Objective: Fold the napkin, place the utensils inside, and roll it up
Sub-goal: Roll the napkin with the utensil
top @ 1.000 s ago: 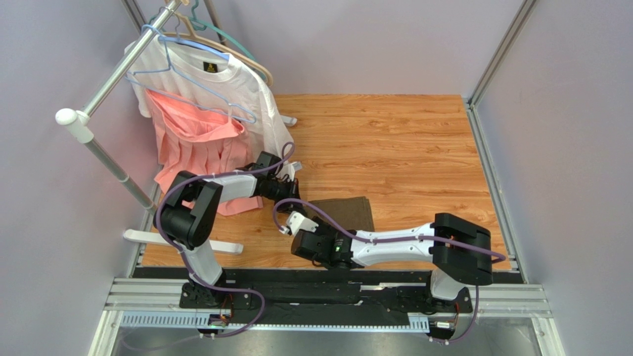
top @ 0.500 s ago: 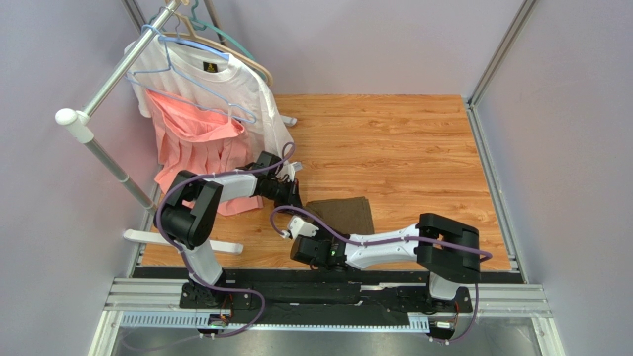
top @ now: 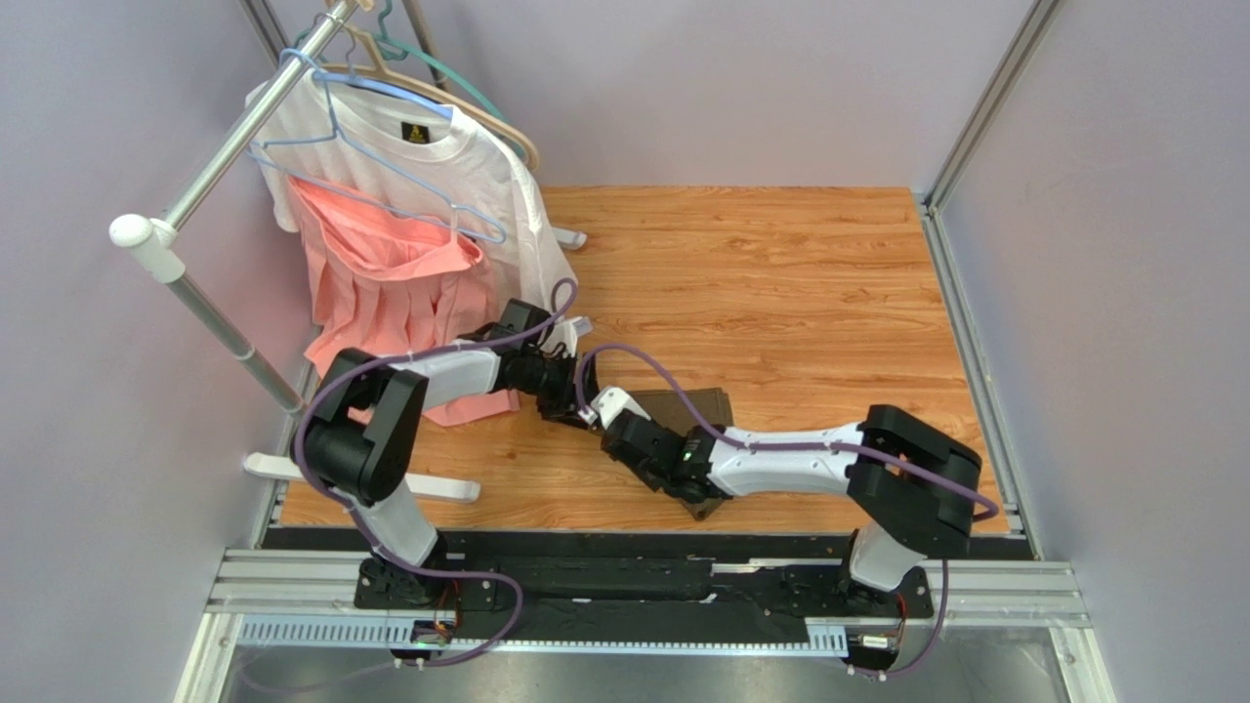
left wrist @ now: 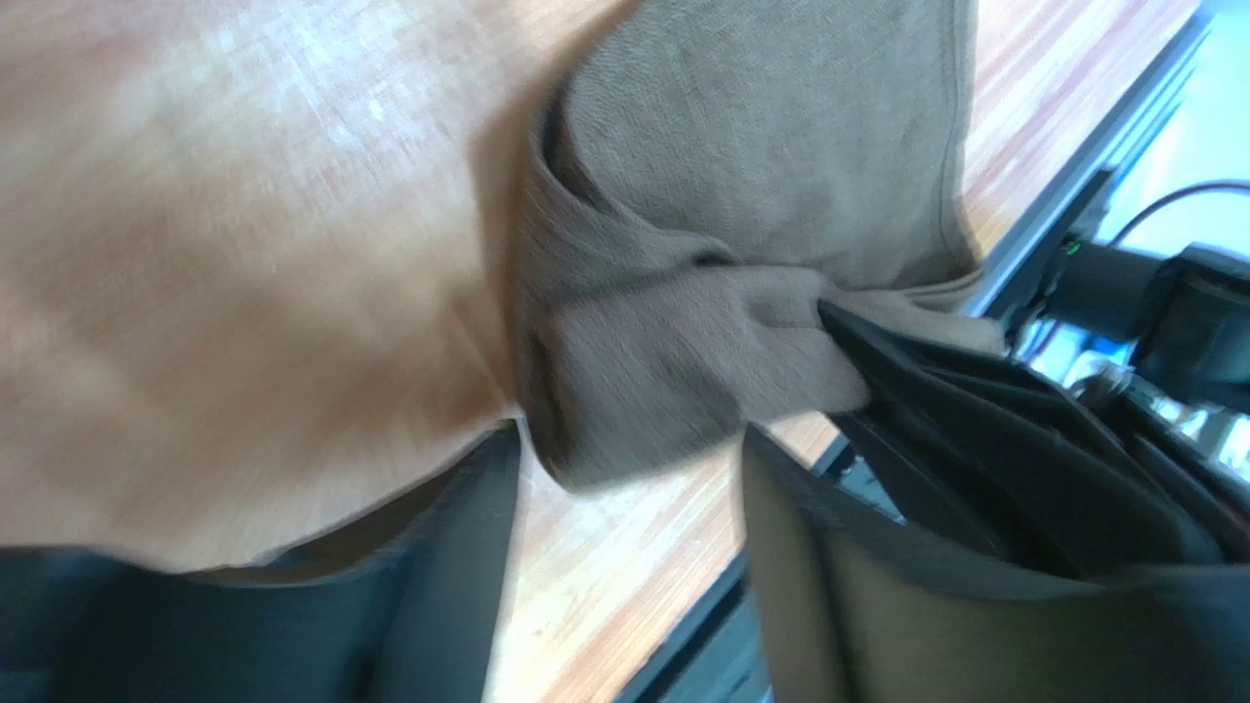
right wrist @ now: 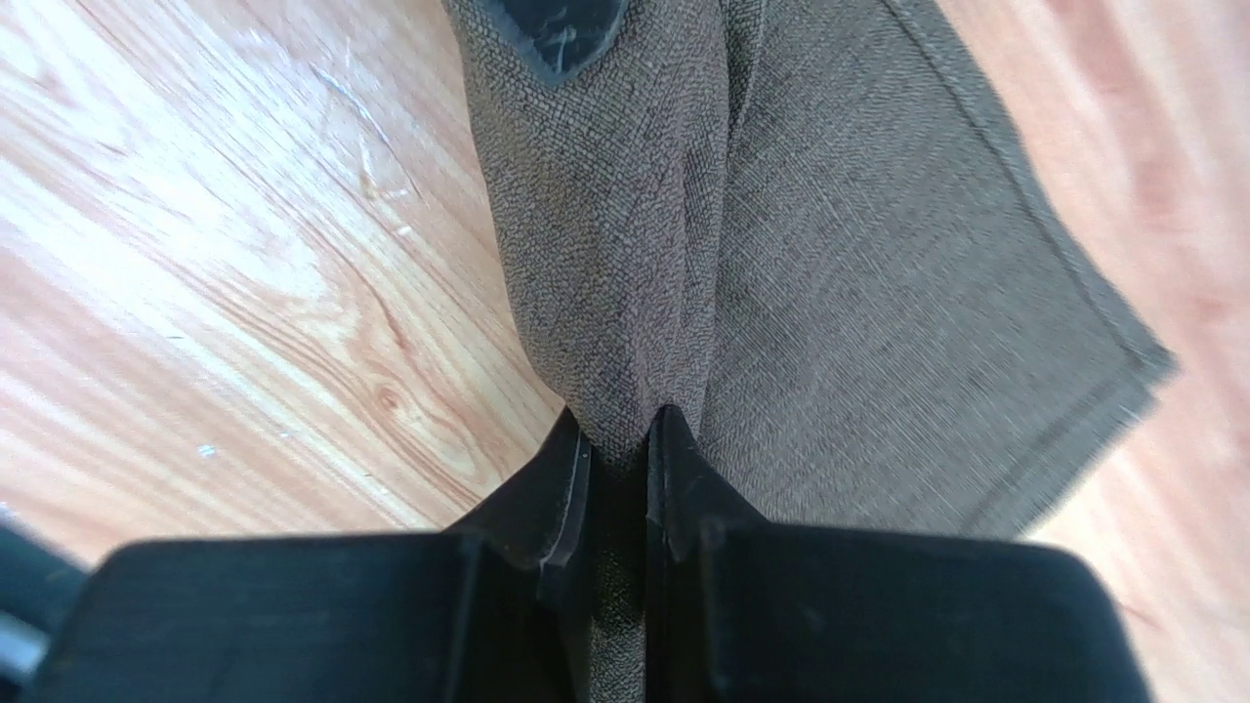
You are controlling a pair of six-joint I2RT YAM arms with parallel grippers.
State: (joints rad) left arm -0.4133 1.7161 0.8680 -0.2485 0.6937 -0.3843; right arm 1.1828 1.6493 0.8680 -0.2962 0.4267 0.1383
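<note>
Scene: We look down on a wooden tabletop (top: 763, 279) enclosed by pale walls. Two arms reach in from the near edge, and their wrists come close together left of centre.

Napkin: The napkin (right wrist: 851, 293) is a dark olive-brown woven cloth. It lies on the tabletop toward the front, near the middle. From overhead, the right arm hides most of it. Part of it lies flat, showing a hemmed edge and one corner. The side toward the left arm is gathered into a raised ridge and thick folds.

Right fingers: The right fingers (right wrist: 565, 491) are pressed together on that ridge, with a thin strip of cloth clamped between their tips.

Left fingers: The left fingers (left wrist: 792, 542) stand wide apart and grip nothing. The bunched fold sits just past their tips, in line with the gap. In the left wrist view, we see the right arm's black fingers biting the cloth at the right side of the bunch.

Back left: A metal rack (top: 220, 151) carries a white T-shirt (top: 455, 176), with a pink garment (top: 374, 286) hanging in front of it. The pink hem comes down just beside the left arm.

Sharpness: The left wrist view is blurred over the bare wood. We cannot make out fine detail there.
</note>
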